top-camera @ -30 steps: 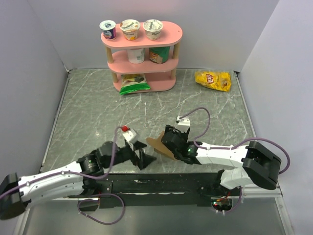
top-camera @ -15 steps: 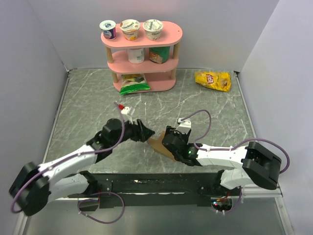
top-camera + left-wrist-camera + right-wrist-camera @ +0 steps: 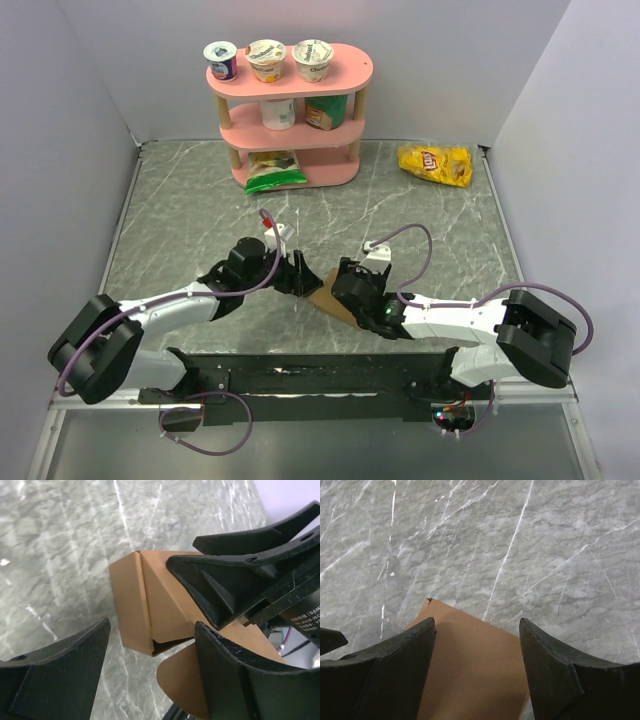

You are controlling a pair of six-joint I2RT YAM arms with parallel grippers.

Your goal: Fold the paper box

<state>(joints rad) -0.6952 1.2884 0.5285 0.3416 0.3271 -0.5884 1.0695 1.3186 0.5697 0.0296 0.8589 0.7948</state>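
Paper box [image 3: 322, 298] near-centre on the worktop [image 3: 180, 220], between both hands.
Left hand [image 3: 152, 625] spread wide at its left edge; right hand [image 3: 477, 620] wide astride the box (clamped or not: cannot tell).

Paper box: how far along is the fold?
Done: the box has walls creased up into one corner. In hand: the right gripper straddles a panel, grip unclear; the left gripper stands open around that corner. Left: the rounded flap lies loose, untucked, and the box is not closed.
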